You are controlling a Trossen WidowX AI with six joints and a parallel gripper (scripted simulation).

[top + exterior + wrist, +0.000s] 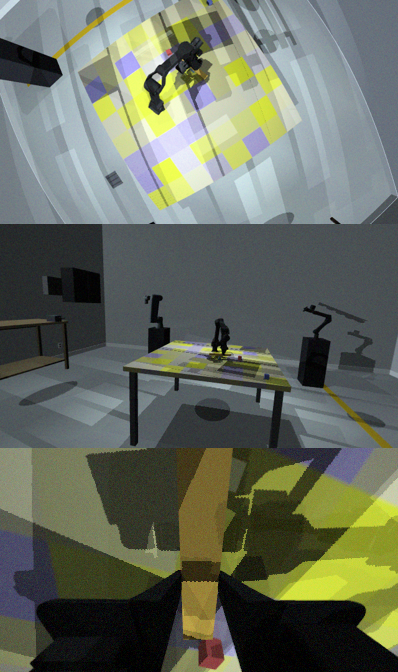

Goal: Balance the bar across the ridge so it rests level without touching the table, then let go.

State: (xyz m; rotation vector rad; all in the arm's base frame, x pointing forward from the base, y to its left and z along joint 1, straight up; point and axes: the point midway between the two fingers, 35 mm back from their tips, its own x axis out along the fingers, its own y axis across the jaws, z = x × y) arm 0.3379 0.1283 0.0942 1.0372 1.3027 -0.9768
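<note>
Claw [189, 71] [223, 353] [199, 574]: one, black, two-fingered; closed upon the bar, a finger against either side.

Bar [203, 74] [214, 354] [202, 533]: one, orange-tan, straight. It ran through the claw, the longer visible portion toward the top of the wrist view and a short end toward the bottom. Shadow banded it just beside the fingertips.

Ridge: not clearly identifiable beneath or beside the claw; whether the bar touched it, or lay exactly level, could not be told.

Red block [168, 52] [239, 358] [211, 653]: one, small, on the worktop [230, 118] [174, 364], near the claw and just past the bar's short end in the wrist view.

Blue block [209, 2] [267, 376]: one, small, well apart from the claw, toward the exterior viewpoint, near a worktop corner.

Arm [169, 63] [221, 323]: one, black, bent, its claw low over the patchwork of yellow, violet and cream.

Further arms, behind the claw in the exterior view: one left [155, 308], one right [323, 317], each upon a dark pedestal.
</note>
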